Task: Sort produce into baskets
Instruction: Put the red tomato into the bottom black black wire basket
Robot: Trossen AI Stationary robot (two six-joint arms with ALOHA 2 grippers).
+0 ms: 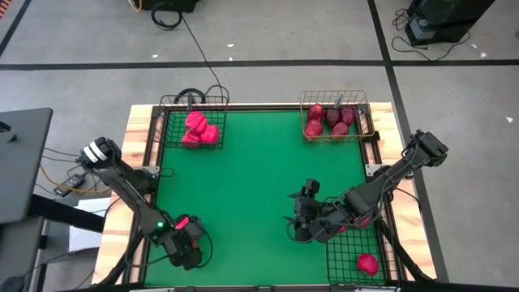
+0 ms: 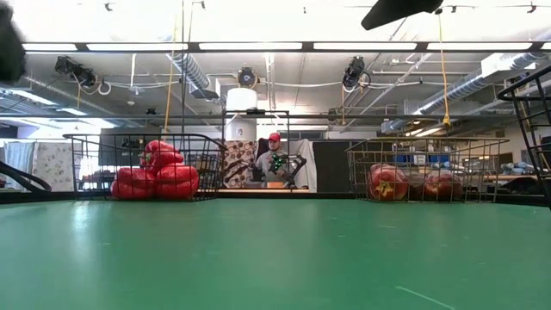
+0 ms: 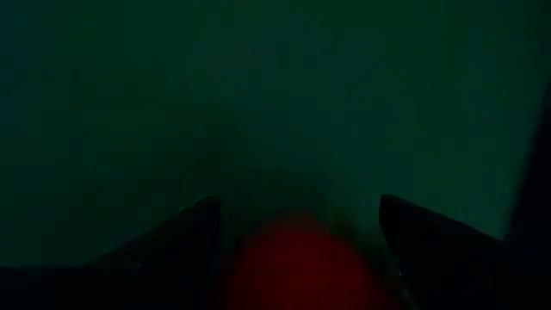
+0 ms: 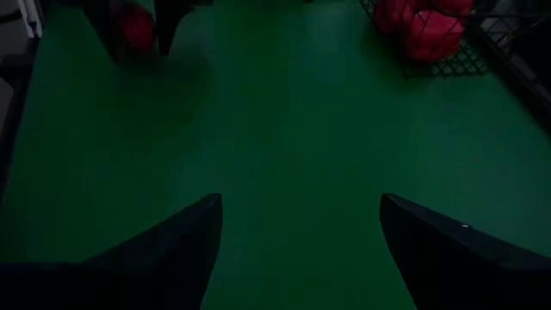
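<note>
Red produce item (image 3: 297, 263) between open left gripper (image 1: 183, 234) fingers, low over green table (image 1: 259, 178); right gripper (image 1: 298, 217) spread, empty, beside long black basket (image 1: 353, 264).

High view: peppers (image 1: 200, 130) in basket (image 1: 172, 122) upper left; apples (image 1: 331, 120) in basket (image 1: 361, 122) upper right; tomatoes in basket (image 1: 345, 258) lower right.

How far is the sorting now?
Not done yet: red peppers fill the black basket, apples the gold basket, and red items sit in the long basket. The left gripper has a red piece between its fingers. Right gripper open, empty.
</note>
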